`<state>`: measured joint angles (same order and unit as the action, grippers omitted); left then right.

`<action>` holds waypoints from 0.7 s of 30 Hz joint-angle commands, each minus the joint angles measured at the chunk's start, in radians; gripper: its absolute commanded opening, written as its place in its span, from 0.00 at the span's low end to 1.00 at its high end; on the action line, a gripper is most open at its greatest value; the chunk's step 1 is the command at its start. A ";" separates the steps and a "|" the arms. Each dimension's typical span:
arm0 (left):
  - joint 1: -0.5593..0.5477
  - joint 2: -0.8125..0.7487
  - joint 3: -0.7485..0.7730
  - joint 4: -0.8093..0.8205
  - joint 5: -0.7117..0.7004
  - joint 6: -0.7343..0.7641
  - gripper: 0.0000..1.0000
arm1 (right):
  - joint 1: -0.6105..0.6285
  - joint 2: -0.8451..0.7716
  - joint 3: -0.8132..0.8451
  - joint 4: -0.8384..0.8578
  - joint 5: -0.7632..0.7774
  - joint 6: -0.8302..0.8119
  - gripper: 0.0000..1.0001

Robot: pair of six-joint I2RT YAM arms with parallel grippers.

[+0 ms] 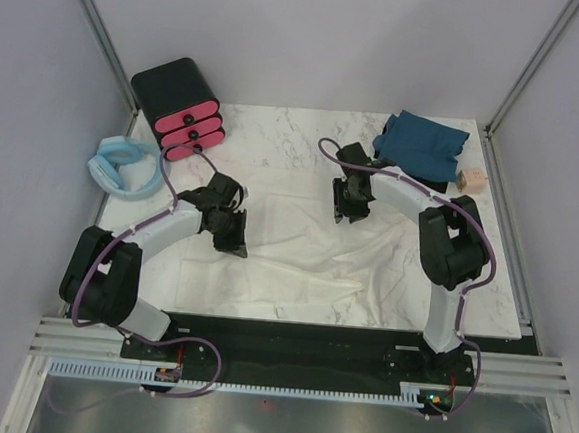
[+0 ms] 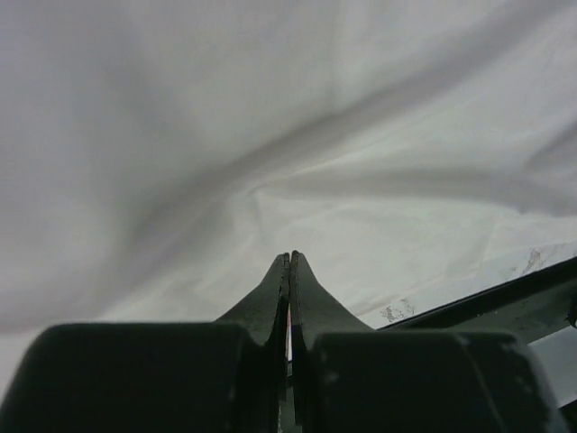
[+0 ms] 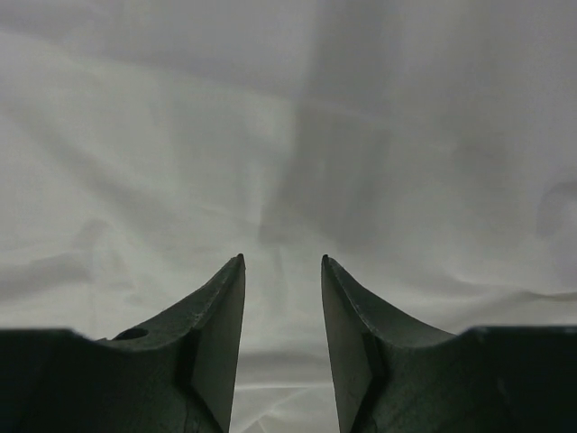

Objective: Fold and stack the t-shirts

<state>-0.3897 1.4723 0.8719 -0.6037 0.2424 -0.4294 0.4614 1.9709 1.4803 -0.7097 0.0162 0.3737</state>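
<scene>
Cream-white t-shirt [image 1: 307, 253] is spread on the counter [image 1: 277, 125], teal-blue t-shirt [image 1: 421, 145] heaped far right. Left end effector [image 2: 290, 259] is closed against the white cloth; right end effector [image 3: 281, 263] is held half-open over it

Tan lump [image 1: 470, 179] beside teal shirt [image 1: 421, 142], unidentifiable

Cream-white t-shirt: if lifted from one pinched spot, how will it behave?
Probably floppy: the cream-white t-shirt lies in soft wrinkles, so it should drape and trail. Likely light, thin cloth; creases run toward the left gripper's shut jaws. It may drag and bunch rather than slide.
</scene>
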 commanded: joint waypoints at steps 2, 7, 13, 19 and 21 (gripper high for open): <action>0.000 0.029 0.010 -0.028 -0.089 -0.019 0.02 | 0.017 0.058 -0.017 0.015 0.037 -0.013 0.46; -0.001 0.083 0.030 -0.080 -0.124 -0.016 0.02 | 0.036 0.098 -0.002 0.001 0.037 -0.007 0.43; 0.000 0.106 0.022 -0.123 -0.176 -0.031 0.02 | 0.060 0.152 0.035 -0.020 0.034 -0.002 0.39; 0.020 0.068 0.033 -0.179 -0.229 -0.063 0.02 | 0.089 0.175 0.077 -0.028 0.022 0.011 0.31; 0.041 0.071 0.044 -0.201 -0.227 -0.058 0.02 | 0.098 0.187 0.100 -0.036 0.011 0.021 0.31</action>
<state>-0.3794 1.5753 0.8734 -0.7437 0.0582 -0.4541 0.5282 2.0922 1.5505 -0.7486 0.0658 0.3676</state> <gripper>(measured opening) 0.025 0.311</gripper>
